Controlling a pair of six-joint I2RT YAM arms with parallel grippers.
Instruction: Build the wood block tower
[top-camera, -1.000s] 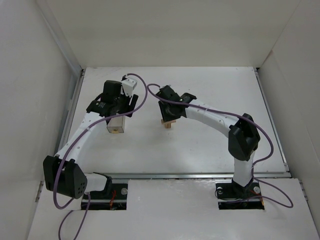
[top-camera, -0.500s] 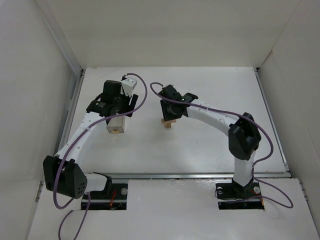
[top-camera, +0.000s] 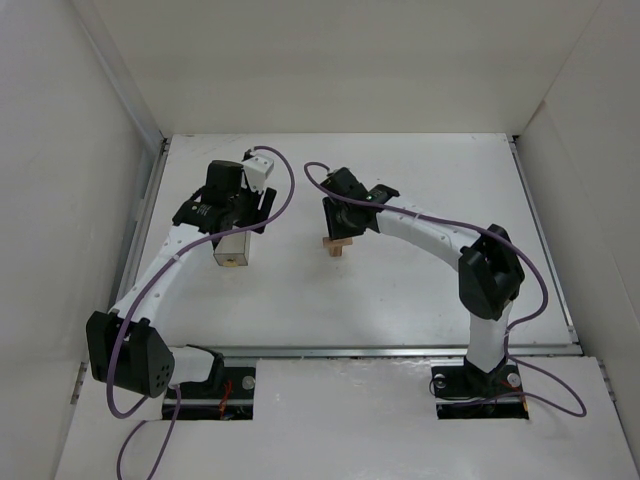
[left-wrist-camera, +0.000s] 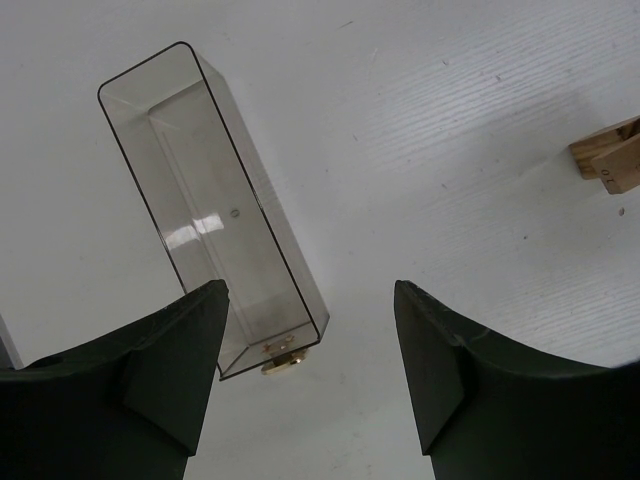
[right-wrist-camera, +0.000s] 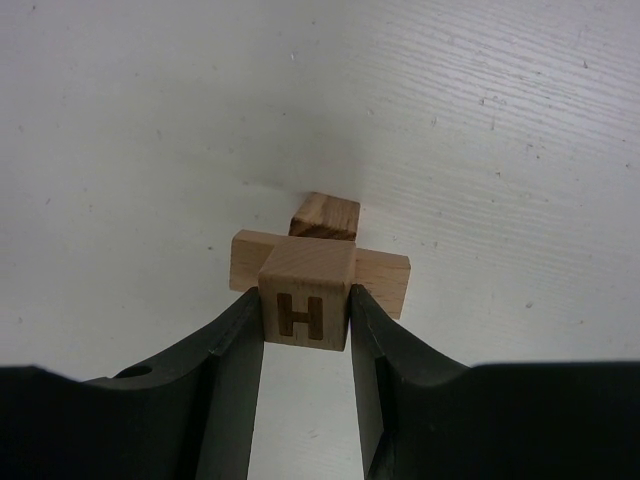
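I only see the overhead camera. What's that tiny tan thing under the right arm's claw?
Observer: A wood block tower. The right gripper is clamped on a pale cube marked H, over a crosswise bar.
Operator: Anything behind it?
Observer: A darker wooden block shows just beyond the bar.
Operator: Is the left claw holding that box?
Observer: No. The left gripper has its fingers wide apart; the clear box isn't clamped between them.
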